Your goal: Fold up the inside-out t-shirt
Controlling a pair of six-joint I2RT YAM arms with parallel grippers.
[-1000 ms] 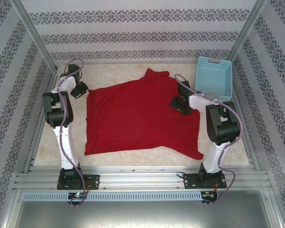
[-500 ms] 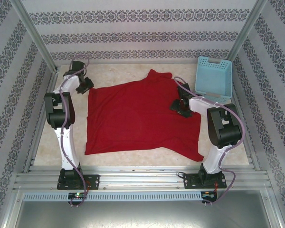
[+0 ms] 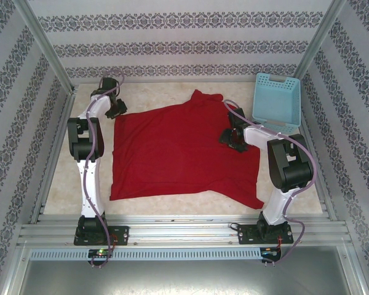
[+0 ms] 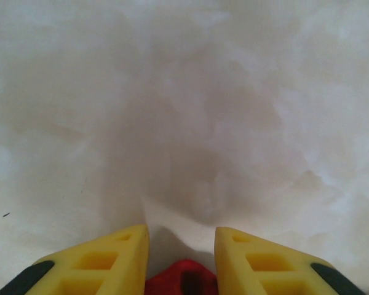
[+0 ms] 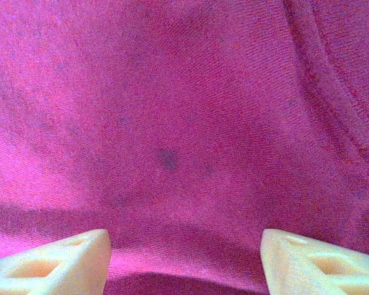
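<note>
Sprawling t-shirt (image 3: 178, 153) beside basket (image 3: 277, 101), perhaps touching

left arm (image 3: 86, 160) stretched far forward, left gripper (image 3: 115, 109) low at the far left, fingers (image 4: 120, 246) slightly apart; right arm (image 3: 286, 163) elbow bent, right gripper (image 3: 234, 136) angled inward and down, its fingers (image 5: 61, 255) spread wide

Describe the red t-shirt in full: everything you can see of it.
The t-shirt is plain red soft cloth, no print, fine-woven up close, with a small dark spot. It lies spread nearly flat on the table, one sleeve pointing far, another near right. The left end effector sits at its far left corner, a bit of red showing between its fingers; the right end effector, open, is low over its right side. Contact cannot be told.
</note>
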